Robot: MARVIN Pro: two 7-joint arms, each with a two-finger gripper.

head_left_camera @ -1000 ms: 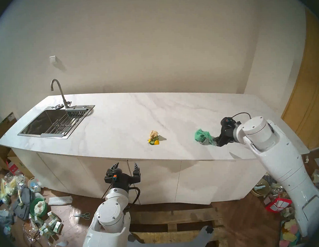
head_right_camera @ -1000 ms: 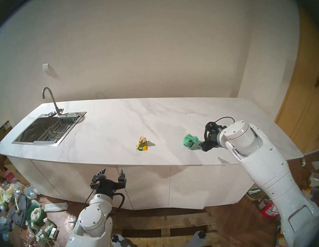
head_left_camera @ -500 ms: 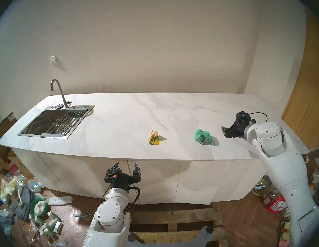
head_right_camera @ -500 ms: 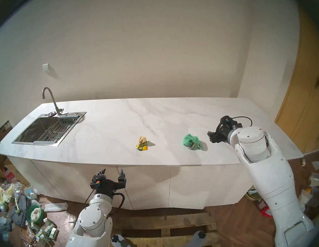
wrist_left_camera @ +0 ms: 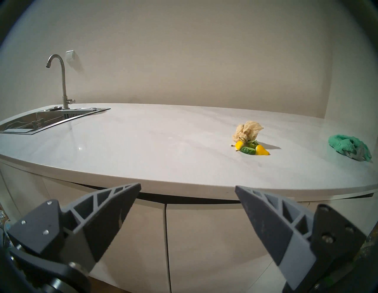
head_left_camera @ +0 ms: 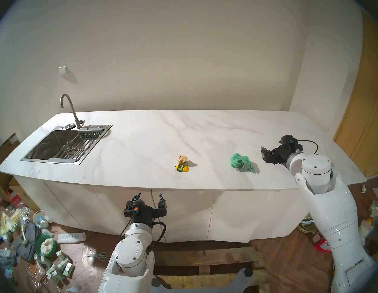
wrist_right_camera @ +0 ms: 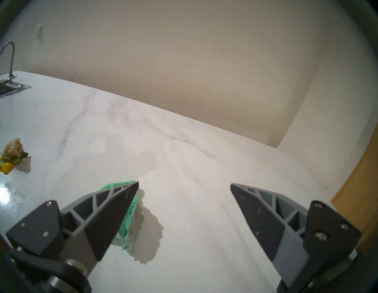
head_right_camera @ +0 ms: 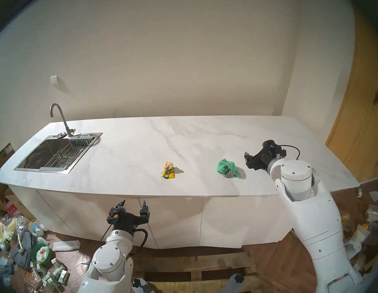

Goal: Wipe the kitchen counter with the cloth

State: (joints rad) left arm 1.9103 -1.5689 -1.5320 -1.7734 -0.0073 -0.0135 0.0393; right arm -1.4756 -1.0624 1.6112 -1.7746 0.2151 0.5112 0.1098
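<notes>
Left gripper (head_left_camera: pixel 148 197): fingers apart, empty, below surface (head_left_camera: pixel 140 145) edge. Food scraps (head_left_camera: pixel 182 167) mid-surface. Cloth (head_left_camera: pixel 241 162) lies loose right of them. Right gripper (head_left_camera: pixel 264 154) beside cloth, fingers apart, empty. Your risk: shallow pinch snags one fold, cloth slips mid-wipe.

Counter (head_left_camera: pixel 140 145) mostly bare; food scraps, paper wad (head_left_camera: pixel 182 159), cloth (head_left_camera: pixel 241 162) only obstacles mid-front.

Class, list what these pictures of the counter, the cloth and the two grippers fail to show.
- Cloth: right wrist view, mostly hidden behind a finger.
- Right gripper: head view, its gap is too small to judge.
- Cloth: left wrist view, near the dark rim, its far end unclear.
- Sink: right wrist view, cut by the edge.
</notes>
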